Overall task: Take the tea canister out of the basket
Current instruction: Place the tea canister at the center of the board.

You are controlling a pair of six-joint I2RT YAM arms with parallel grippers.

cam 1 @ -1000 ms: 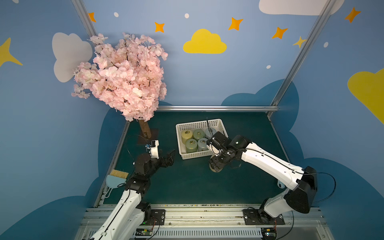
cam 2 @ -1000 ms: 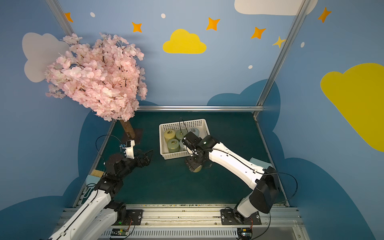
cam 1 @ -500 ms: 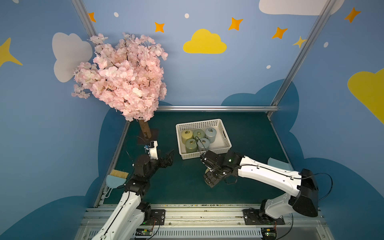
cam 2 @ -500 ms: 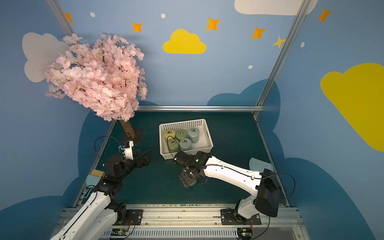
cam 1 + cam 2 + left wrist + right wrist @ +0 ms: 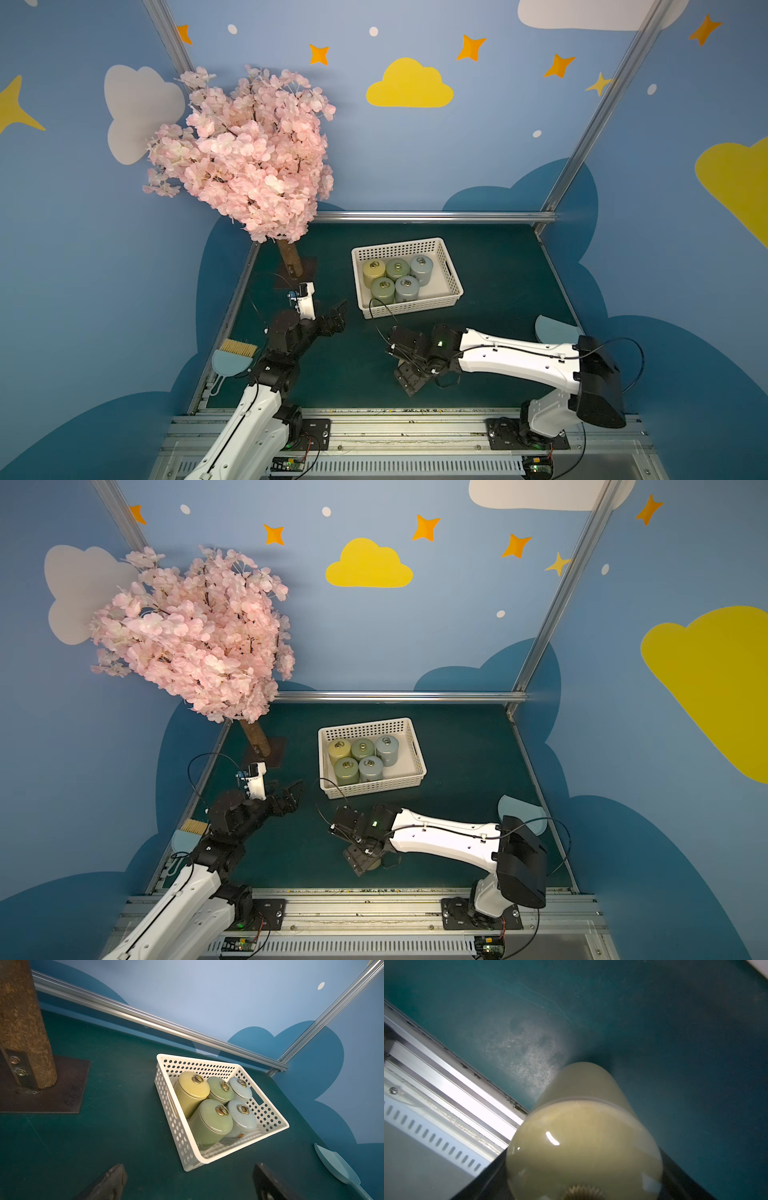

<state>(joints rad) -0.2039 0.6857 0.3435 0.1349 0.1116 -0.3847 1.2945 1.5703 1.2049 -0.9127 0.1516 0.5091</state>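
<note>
I find right gripper clamped on cream tea canister, by front rail, well apart from white basket | five canisters inside that basket | left gripper jaws apart, empty.

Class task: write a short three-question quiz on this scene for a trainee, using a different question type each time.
1. How many canisters stand in the basket?
2. True or false: the left gripper holds a canister.
3. The right gripper holds the cream canister: A in the basket; B over the mat, outside the basket; C against the left gripper.
Key: 1 five; 2 false; 3 B.
</note>
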